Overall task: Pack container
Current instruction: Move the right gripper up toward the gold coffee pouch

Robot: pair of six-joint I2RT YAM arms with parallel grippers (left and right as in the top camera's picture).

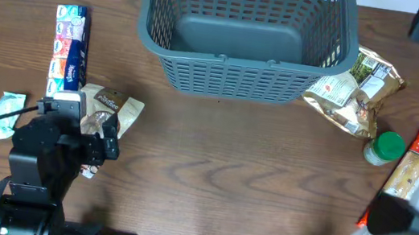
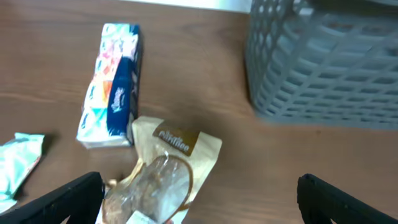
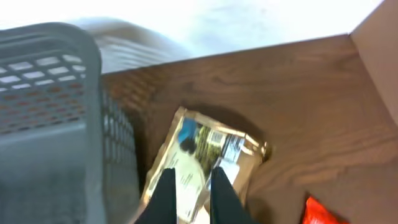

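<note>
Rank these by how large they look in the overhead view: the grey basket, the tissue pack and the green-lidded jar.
1. grey basket, by far the largest
2. tissue pack
3. green-lidded jar, smallest

A: What colour is the container (image 1: 239,77)?
B: Dark grey all over, its sides a lattice of slots. The table (image 1: 226,176) is brown, streaked with wood grain.
A: And the tissue pack (image 1: 70,46)?
B: White, with blue, red and orange panels. The pouch (image 1: 113,107) is tan with a brown label and a clear window. The small packet (image 1: 5,113) is pale mint and white.
A: The rest?
B: A gold bag (image 1: 355,90) with a white, green and red label, a green jar lid (image 1: 388,145), and a yellow-tan long packet (image 1: 406,174) with a red end.
</note>
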